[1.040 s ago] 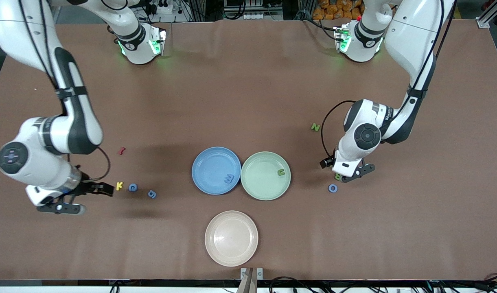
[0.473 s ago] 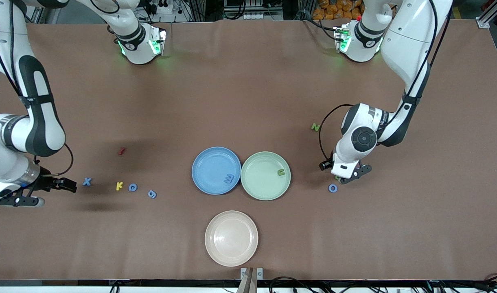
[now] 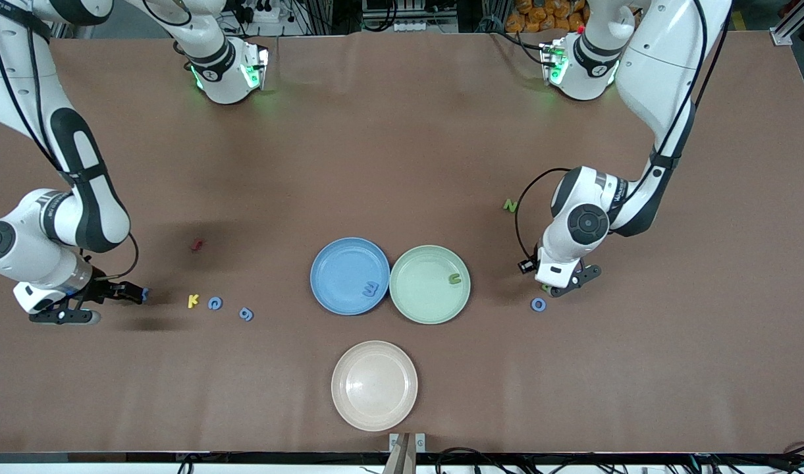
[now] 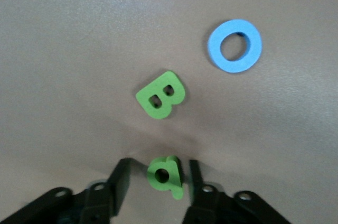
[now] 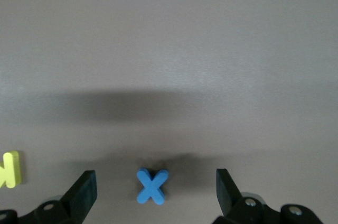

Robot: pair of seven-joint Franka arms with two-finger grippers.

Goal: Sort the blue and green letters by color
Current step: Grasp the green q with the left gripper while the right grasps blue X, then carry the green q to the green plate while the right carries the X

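The left gripper is lowered at the left arm's end of the table; a small flat olive green letter q is seen between its part-closed fingers, with contact not discernible; a green letter B and a periwinkle blue letter O lie just beside. The right gripper is spread wide at the right arm's end; a blue letter X lies between its fingers, touching neither; a yellow letter K lies near.

Foam letters read as themselves — green B, green q, blue O, blue X, yellow K
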